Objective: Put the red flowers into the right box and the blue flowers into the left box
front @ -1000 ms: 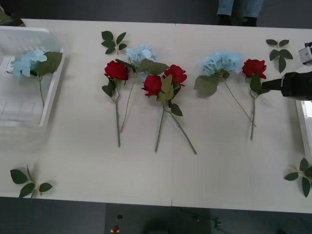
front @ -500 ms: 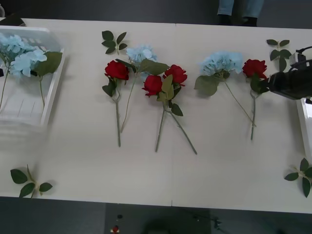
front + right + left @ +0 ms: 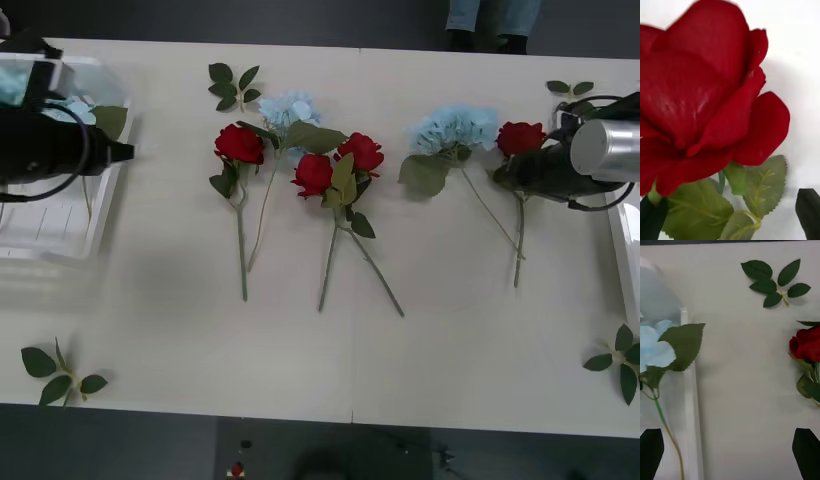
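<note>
The near quarter of the table (image 3: 300,370) is lying bare, so a gripper could be passing there, with just leaf sprigs sitting at the near left corner (image 3: 58,372) and near right corner (image 3: 618,360). Across the middle, red flowers (image 3: 312,172) and blue flowers (image 3: 455,128) are lying side by side, blocking the way. The left gripper (image 3: 125,152) is hanging over the left box (image 3: 100,215) rim. The right gripper (image 3: 505,175), fingers spread, is crowding the rightmost rose (image 3: 521,138).

Four red flowers (image 3: 312,174) and two blue flowers (image 3: 455,128) lie mid-table, blooms far, stems near, two more blue ones in the left box (image 3: 100,215), the right box (image 3: 626,250) at the right edge.
</note>
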Robot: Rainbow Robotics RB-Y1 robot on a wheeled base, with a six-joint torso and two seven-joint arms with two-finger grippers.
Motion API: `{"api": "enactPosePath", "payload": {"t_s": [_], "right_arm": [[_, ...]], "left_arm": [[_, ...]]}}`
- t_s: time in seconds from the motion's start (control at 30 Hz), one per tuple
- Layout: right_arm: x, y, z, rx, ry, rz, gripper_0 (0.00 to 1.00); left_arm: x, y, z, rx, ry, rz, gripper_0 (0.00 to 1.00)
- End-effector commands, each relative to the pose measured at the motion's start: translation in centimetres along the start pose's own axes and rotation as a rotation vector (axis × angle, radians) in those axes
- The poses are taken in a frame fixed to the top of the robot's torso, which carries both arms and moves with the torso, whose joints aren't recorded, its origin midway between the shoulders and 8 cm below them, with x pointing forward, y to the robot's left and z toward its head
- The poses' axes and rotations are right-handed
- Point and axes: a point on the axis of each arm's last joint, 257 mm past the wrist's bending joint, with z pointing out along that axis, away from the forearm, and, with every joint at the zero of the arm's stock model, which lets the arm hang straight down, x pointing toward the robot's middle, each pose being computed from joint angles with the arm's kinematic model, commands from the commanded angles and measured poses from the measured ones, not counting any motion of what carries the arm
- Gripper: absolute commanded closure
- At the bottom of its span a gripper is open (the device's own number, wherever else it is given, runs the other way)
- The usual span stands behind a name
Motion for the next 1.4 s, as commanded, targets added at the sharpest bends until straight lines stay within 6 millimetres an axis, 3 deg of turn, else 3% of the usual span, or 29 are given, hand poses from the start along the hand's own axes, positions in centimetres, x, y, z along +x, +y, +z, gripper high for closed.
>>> {"api": "enactPosePath", "payload": {"t_s": [0.03,0.33,0.4,0.47,0.5,0.83,0.87,1.0,1.03,1.07,1.1,1.23,1.4], "right_arm": [[-1.9,1.0,-0.5,0.005,-0.038,0.025,0.0],[-0.9,0.7,0.4,0.023,-0.03,0.029,0.0],[-0.9,0.7,0.4,0.023,-0.031,0.029,0.4],[-0.9,0.7,0.4,0.024,-0.03,0.029,0.97],[-0.9,0.7,0.4,0.025,-0.03,0.028,1.0],[-0.8,0.6,0.5,0.026,-0.029,0.029,1.0],[-0.9,0.7,0.4,0.025,-0.03,0.028,1.0],[-0.8,0.7,0.4,0.022,-0.03,0.032,1.0],[-0.8,0.7,0.4,0.021,-0.029,0.033,1.0],[-0.8,0.8,0.4,0.02,-0.029,0.034,1.0],[-0.9,0.7,0.4,0.02,-0.03,0.034,1.0],[-2.5,0.1,-0.7,0.027,-0.051,0.002,1.0],[-6.1,-2.5,-5.1,0.06,-0.059,-0.062,1.0]], "left_arm": [[-2.0,-4.2,2.0,-0.038,-0.027,-0.054,0.0],[0.4,-10.8,8.4,-0.175,0.027,0.048,0.0],[1.2,-11.9,9.6,-0.171,0.055,0.053,0.0],[2.0,-13.0,10.8,-0.161,0.079,0.065,0.0],[2.4,-13.5,11.4,-0.157,0.09,0.074,0.0],[4.2,-15.2,14.5,-0.147,0.135,0.104,0.0],[4.4,-15.2,14.6,-0.148,0.137,0.104,0.08],[4.8,-14.9,15.1,-0.148,0.134,0.101,0.63],[4.9,-14.8,15.2,-0.15,0.137,0.1,0.72],[5.0,-14.7,15.2,-0.151,0.138,0.098,0.91],[5.1,-14.6,15.2,-0.154,0.14,0.097,1.0],[5.2,-14.6,15.2,-0.155,0.14,0.086,1.0],[4.0,-14.4,14.8,-0.144,0.112,0.058,1.0]]}}
